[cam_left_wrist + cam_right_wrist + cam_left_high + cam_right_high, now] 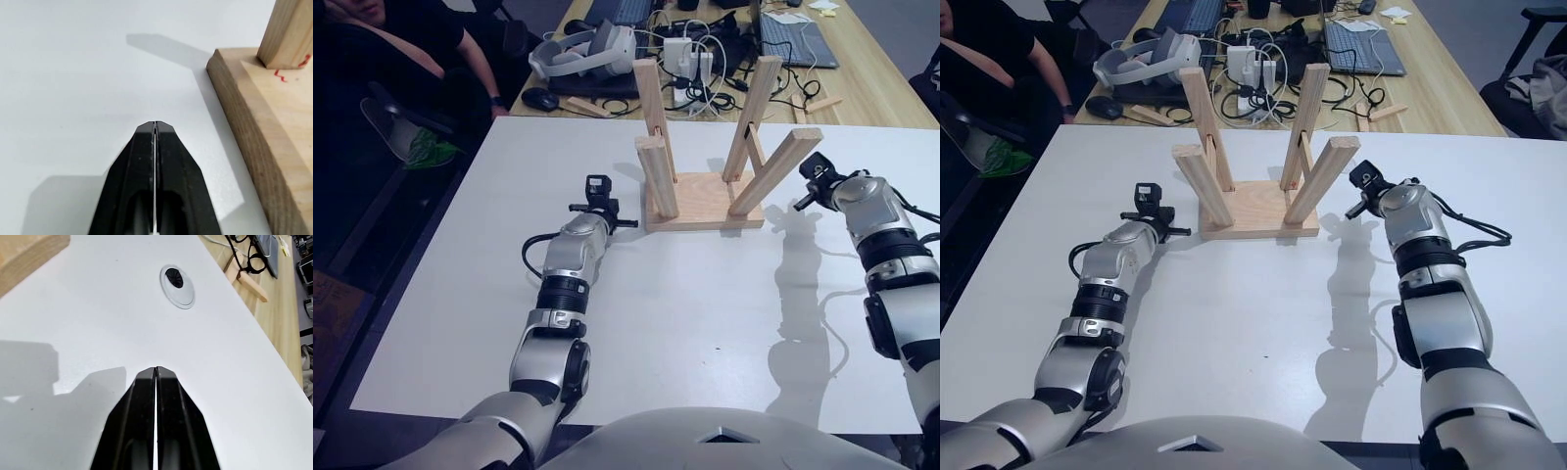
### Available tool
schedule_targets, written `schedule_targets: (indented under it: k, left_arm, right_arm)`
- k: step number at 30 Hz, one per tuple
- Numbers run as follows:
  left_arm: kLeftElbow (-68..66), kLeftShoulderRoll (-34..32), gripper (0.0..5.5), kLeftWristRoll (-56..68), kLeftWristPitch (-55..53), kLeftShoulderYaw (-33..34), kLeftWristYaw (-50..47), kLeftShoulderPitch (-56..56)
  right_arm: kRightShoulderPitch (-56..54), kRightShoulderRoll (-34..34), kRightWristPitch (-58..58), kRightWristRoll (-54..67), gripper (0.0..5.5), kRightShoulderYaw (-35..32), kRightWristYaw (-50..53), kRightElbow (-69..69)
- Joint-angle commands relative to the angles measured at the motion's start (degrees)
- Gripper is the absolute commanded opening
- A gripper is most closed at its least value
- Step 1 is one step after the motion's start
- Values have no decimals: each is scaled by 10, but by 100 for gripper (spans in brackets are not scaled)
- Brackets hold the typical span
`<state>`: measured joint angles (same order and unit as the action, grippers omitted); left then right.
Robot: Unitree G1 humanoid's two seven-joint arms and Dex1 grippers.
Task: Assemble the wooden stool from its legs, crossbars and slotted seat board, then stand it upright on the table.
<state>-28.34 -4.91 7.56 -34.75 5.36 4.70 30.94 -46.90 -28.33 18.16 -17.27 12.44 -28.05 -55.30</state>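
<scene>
Left eye view: stool (751, 103) sits inverted on the white bench (705, 323), with the seat board (703, 211) flat down and four legs (658, 176) pointing up, splayed. Left gripper (155, 125) is clenched on nothing, low over the bench just beside the seat board's left edge, apart from it. Right gripper (156, 368) is likewise clenched and empty, near the stool's right side above bare bench. A cable grommet (177, 280) lies beyond it.

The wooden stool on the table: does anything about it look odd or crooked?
Yes. The stool sits upside down, its seat board flat on the white table and its legs pointing up. The legs are not parallel: the near right leg leans outward.
</scene>
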Motion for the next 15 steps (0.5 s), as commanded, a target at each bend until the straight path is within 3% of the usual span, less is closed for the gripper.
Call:
schedule_targets:
  k: [1,15]
  left_arm:
    - [-8,10,3,12,-31,-5,19,15]
    - [-5,28,3,36,-77,-22,86,21]
  right_arm:
    - [-15,22,4,-2,0,14,-26,-30]
    - [-44,75,-20,3,0,46,-140,-95]
